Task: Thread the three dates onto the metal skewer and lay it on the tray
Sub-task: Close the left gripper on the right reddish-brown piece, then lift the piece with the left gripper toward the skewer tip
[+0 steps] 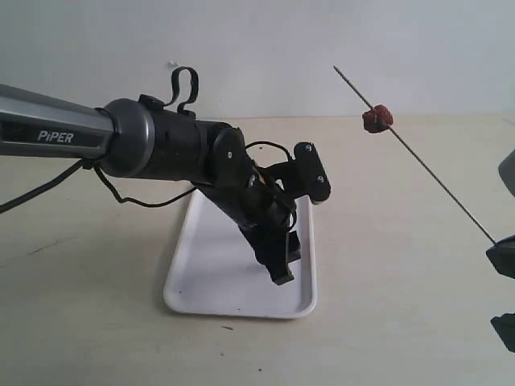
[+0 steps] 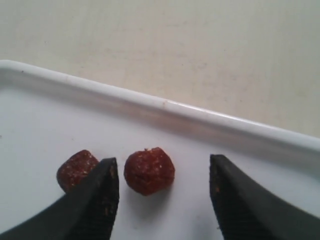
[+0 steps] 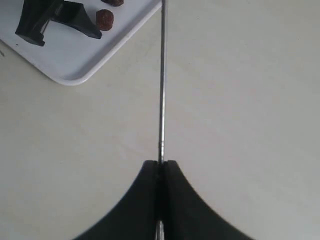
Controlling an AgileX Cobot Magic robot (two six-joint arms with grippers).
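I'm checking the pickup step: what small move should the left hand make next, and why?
Probably close the left hand on the date lying between its open fingers on the tray. The right hand holds the skewer raised with one threaded date, so this one looks next; a third date lies just outside one finger.

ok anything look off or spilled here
Nothing stands out. One date sits threaded on the metal skewer, which is pinched in the right gripper. The other two dates lie intact on the tray, the open left gripper straddling one.
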